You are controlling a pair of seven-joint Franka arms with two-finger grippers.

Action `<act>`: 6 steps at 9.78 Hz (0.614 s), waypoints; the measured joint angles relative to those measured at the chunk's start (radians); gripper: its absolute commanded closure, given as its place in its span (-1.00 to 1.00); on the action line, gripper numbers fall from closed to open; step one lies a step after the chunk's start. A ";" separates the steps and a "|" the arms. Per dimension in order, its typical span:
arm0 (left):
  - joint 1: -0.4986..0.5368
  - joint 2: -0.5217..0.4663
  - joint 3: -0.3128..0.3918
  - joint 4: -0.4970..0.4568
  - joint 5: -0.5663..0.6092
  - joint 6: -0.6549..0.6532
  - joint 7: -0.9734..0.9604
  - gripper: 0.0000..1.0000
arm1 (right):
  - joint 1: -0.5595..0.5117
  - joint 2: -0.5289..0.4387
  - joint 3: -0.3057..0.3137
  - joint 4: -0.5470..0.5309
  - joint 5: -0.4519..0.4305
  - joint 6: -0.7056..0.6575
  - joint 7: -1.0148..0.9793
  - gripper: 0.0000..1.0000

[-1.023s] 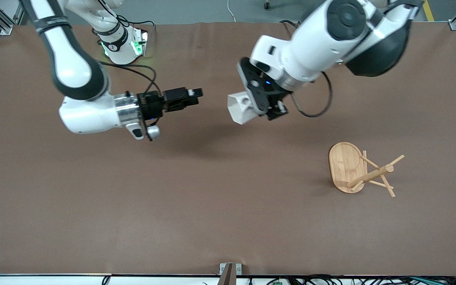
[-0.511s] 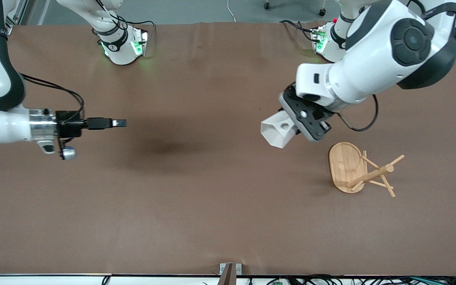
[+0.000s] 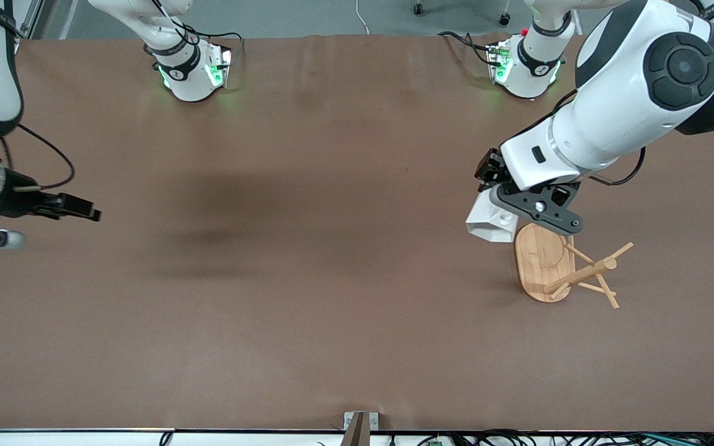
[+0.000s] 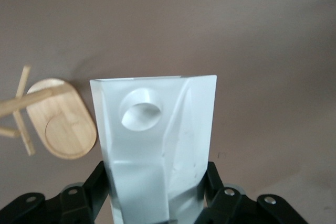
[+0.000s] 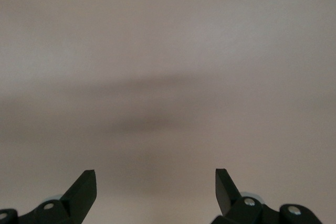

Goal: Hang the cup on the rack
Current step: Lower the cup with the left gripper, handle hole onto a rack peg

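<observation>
The white faceted cup [image 3: 488,220] hangs in the air over the brown mat, at the edge of the rack's oval base [image 3: 538,257]. My left gripper [image 3: 509,209] is shut on it. In the left wrist view the cup [image 4: 157,140] fills the space between the black fingers [image 4: 100,182], with the round hole of its handle [image 4: 140,111] facing the camera. The bamboo rack [image 3: 580,274] stands toward the left arm's end of the table, its thin pegs angled outward, and its base [image 4: 63,127] also shows in the left wrist view. My right gripper [image 3: 81,212] is open and empty at the right arm's end [image 5: 156,184].
A brown mat [image 3: 332,297] covers the whole table. The two arm bases [image 3: 189,71] [image 3: 524,65] with cables stand along the edge farthest from the front camera. A small metal bracket [image 3: 360,421] sits at the nearest edge.
The left arm carried the cup from over the table's middle to the rack's base. The right arm drew back to its own end of the table, gripper still open.
</observation>
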 measured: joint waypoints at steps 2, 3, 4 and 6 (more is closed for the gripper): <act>0.001 -0.002 -0.003 -0.032 0.004 -0.005 -0.088 0.94 | 0.001 -0.029 -0.036 0.114 -0.024 -0.138 0.003 -1.00; 0.011 -0.004 -0.003 -0.067 0.004 0.018 -0.098 0.94 | 0.001 -0.037 -0.048 0.176 -0.048 -0.205 0.003 -1.00; 0.032 -0.008 -0.004 -0.116 0.004 0.066 -0.099 0.92 | 0.002 -0.051 -0.049 0.213 -0.069 -0.253 0.026 -1.00; 0.064 -0.035 -0.004 -0.247 0.004 0.182 -0.099 0.92 | 0.024 -0.085 -0.041 0.221 -0.078 -0.298 0.127 -1.00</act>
